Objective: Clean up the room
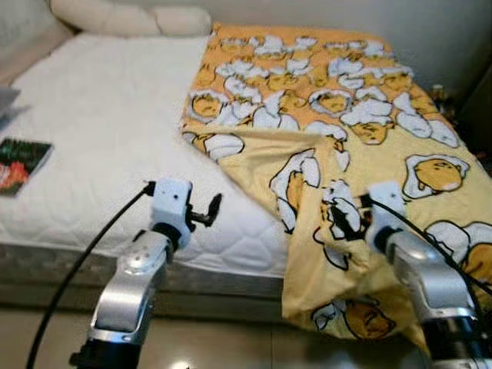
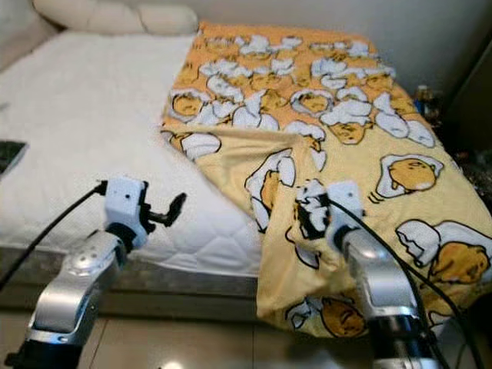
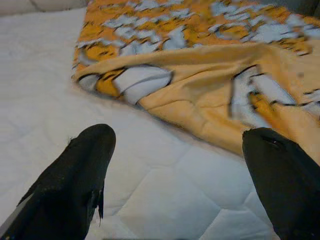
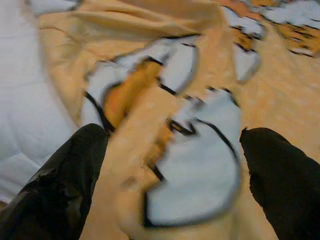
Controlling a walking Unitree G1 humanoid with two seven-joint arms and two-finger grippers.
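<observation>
The bed (image 1: 100,138) took up most of what I could see, bare white quilted mattress on the robot's left half. The yellow egg-print blanket (image 1: 338,100) covered the right half, its near-left corner folded back on itself w/ a flap hanging over the bed's front edge toward the floor.

Biggest risk, to my eye: the right gripper (image 1: 344,218) sat at that hanging fold, fingers spread wide w/ cloth bunched between them in the right wrist view but not pinched. If it shut on only a thin layer, the blanket would prob. slip out mid-pull. If it dragged along the front edge, more of the blanket could slide off to the floor, since the flap's weight already hung there.

Room to move: the mattress to the left was open, good for spreading the blanket across. The left gripper (image 1: 206,213) hovered over the mattress near the front edge, fingers wide apart, holding nothing, blanket edge just ahead of it. A book (image 1: 21,163) lay near the bed's far-left edge; a blanket pulled that far could cover it or knock it off. Pillows (image 1: 131,17) lay at the head.
</observation>
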